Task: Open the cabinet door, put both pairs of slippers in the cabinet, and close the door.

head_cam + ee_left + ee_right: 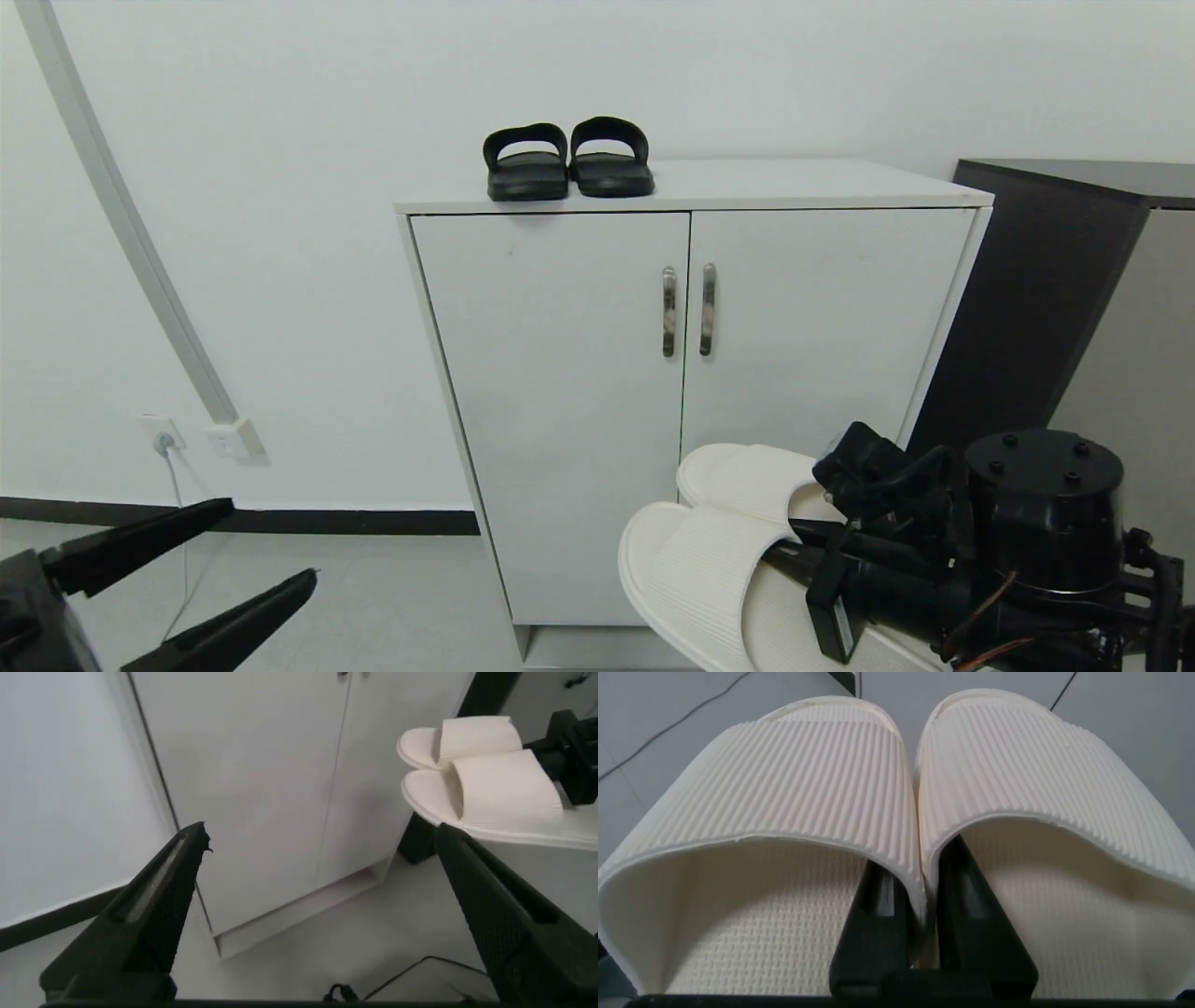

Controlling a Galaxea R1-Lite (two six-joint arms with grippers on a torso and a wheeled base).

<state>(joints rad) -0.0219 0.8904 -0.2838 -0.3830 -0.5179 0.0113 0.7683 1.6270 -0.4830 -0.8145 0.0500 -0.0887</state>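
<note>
though heel ends hidden, white slippers [719, 551] tight between right fingers [878, 929]; left fingers [140, 537] wide apart, empty.

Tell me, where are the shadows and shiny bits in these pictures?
Head view: the cabinet handles gleam, and the wall socket throws a soft shadow beside it. Right wrist view: it is shaded under the straps of the white slippers.
</note>
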